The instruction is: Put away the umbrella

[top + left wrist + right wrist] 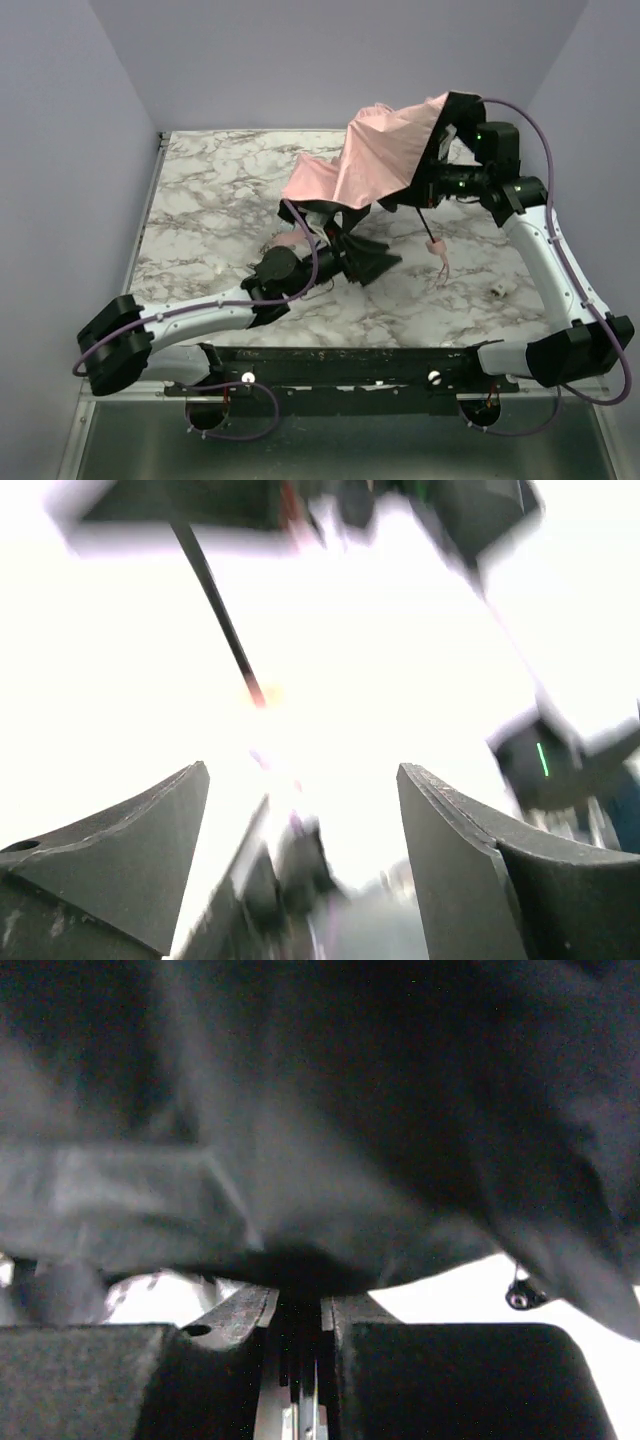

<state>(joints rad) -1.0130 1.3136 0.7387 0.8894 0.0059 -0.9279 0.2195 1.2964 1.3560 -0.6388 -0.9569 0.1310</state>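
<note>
1. Judging from the top view, the job looks about half done: the umbrella [365, 160] hangs above the table [200, 200] at one o'clock, its canopy [330, 178] slack and spread, not yet folded or strapped.
2. The right gripper [298, 1305] is clamped on thin metal under the canopy and holds it up. The shaft [428, 222] and handle [437, 250] dangle toward five o'clock.
3. The left gripper [300, 770], near the table's centre, has its fingers wide apart around nothing.
4. What is left, I judge, is to collapse the canopy, wrap it and stow it.
5. A small white bit [500, 290] lies at four o'clock, apart from the handle. Loose fabric hides the right gripper's hold from above.
</note>
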